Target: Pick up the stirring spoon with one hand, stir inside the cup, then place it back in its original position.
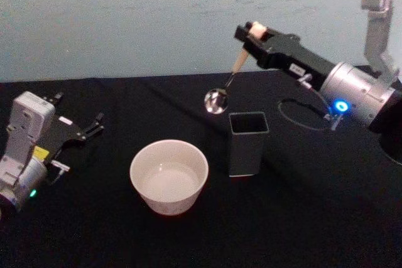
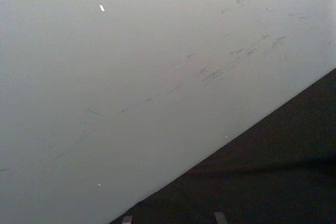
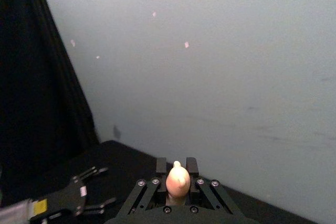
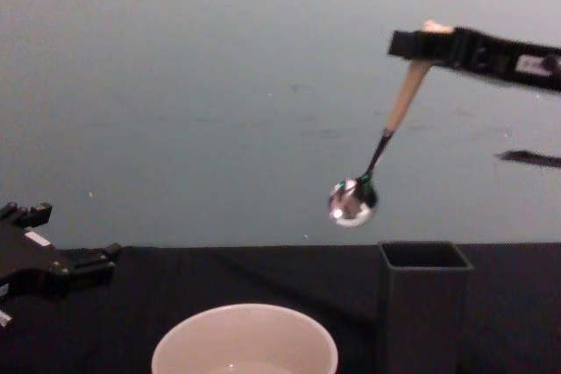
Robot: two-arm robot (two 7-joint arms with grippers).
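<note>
Two grippers are over the black-covered desk, which stands against a pale wall. At the desk's left edge the left gripper rests low above the cloth, its two dark fingers spread apart with nothing between them.

Next along, near the middle of the front edge, the cup stands upright on the cloth, wide and cream-white. Nothing touches it.

Up in the air, toward the back edge, the stirring spoon hangs tilted. Its shiny round bowl is lowest and leans toward the left edge, and the thin dark neck rises into the beige-pink handle. From the chest view the spoon is clear of everything on the desk, with its bowl above and a little left of the holder's open top.

Just right of the cup and apart from it, the dark grey square holder stands upright, narrower than the cup. It is the original position, and its opening is unoccupied.

Reaching in from the right edge, high above the desk, the right gripper is clamped on the top of the spoon's handle. In its wrist view the tiny bear head pokes out between the closed fingers.
</note>
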